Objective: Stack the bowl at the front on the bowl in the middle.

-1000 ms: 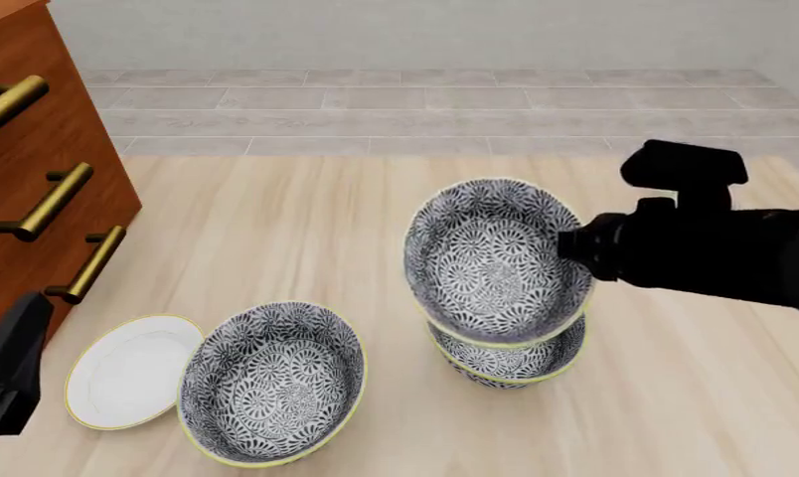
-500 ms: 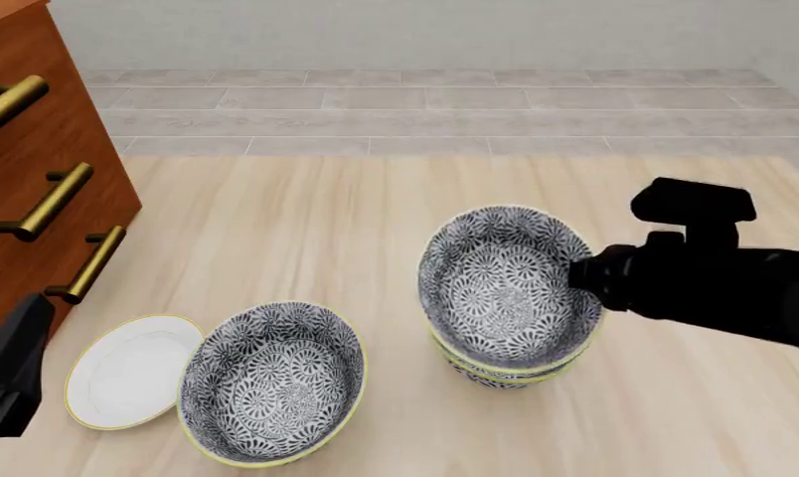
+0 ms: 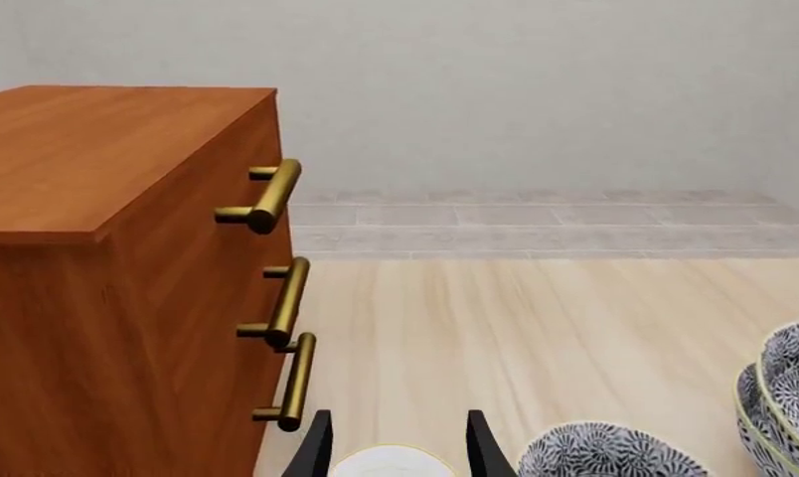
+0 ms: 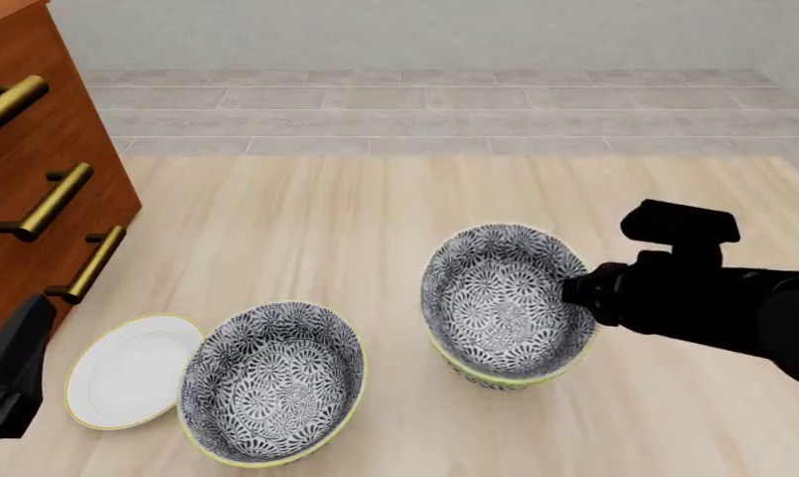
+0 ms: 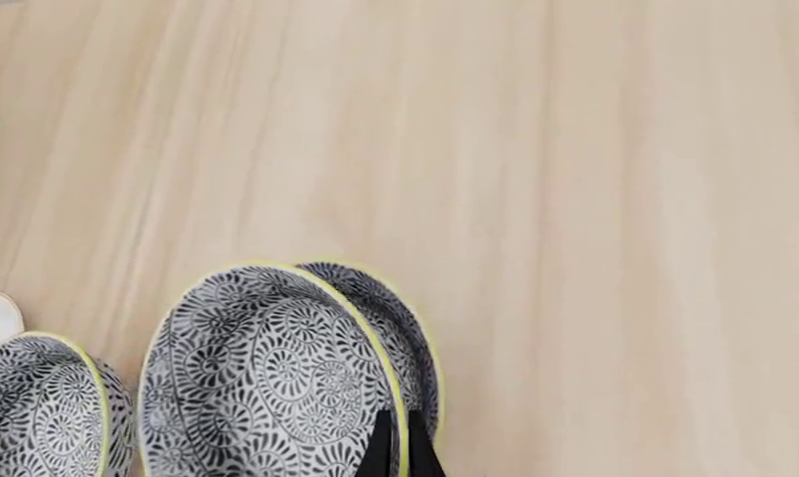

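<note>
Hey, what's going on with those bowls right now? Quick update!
Right hand pinching rim of the front bowl, lowered into the middle bowl, not released. Left hand open, idle near white plate. Nothing in the way.

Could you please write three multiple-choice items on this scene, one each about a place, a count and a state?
1. Where is the white plate?
A. Beside the lone patterned bowl, near the wooden drawer cabinet
B. Under the right gripper
C. On top of the cabinet

2. How many patterned bowls are in the front view?
A. One
B. Two
C. Three

3. What is the right gripper doing?
A. Hanging open, away from everything
B. Pinching the rim of the upper bowl, which sits in the lower bowl
C. Gripping a drawer handle

Answers: 1 A, the plate lies between that bowl and the cabinet. 2 C, one alone plus two nested. 3 B, its fingers straddle the rim in the right wrist view.
</note>
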Robot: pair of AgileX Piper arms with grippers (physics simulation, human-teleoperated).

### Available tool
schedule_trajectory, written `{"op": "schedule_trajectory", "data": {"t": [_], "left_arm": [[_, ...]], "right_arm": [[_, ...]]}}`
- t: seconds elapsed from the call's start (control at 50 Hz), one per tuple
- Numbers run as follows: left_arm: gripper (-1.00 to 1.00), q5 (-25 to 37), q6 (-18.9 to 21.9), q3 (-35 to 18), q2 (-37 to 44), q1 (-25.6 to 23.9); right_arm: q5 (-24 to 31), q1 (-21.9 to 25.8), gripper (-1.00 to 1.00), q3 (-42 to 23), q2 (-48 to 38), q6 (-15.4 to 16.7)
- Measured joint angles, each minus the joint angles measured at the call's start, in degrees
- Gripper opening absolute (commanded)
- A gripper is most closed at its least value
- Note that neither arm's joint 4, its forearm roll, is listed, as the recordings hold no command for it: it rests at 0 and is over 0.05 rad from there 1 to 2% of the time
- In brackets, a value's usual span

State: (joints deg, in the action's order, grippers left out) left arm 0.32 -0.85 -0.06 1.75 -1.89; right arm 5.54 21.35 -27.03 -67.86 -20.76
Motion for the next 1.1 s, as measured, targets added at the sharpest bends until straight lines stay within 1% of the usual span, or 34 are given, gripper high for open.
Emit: {"op": "schedule_trajectory", "data": {"t": [0.46, 0.58, 0.7, 0.88, 1.1], "left_arm": [[1.00, -0.06, -0.07, 0.01, -0.05, -0.19], [1.00, 0.01, -0.06, 0.00, -0.20, -0.24], [1.00, 0.23, -0.07, 0.00, -0.49, -0.27], [1.00, 0.40, -0.07, 0.00, -0.68, -0.33], [1.00, 0.54, -0.05, 0.00, -0.81, -0.46]], "right_arm": [[-0.66, 0.75, 1.00, 1.08, 1.06, -1.20], [0.09, 0.79, 1.00, 0.90, 2.01, -1.28], [2.79, 0.84, 1.00, 0.00, 5.18, -1.44], [8.48, 0.94, 1.00, -2.37, 11.65, -1.67], [15.58, -0.99, 1.00, -6.13, 20.68, 0.75]]}}
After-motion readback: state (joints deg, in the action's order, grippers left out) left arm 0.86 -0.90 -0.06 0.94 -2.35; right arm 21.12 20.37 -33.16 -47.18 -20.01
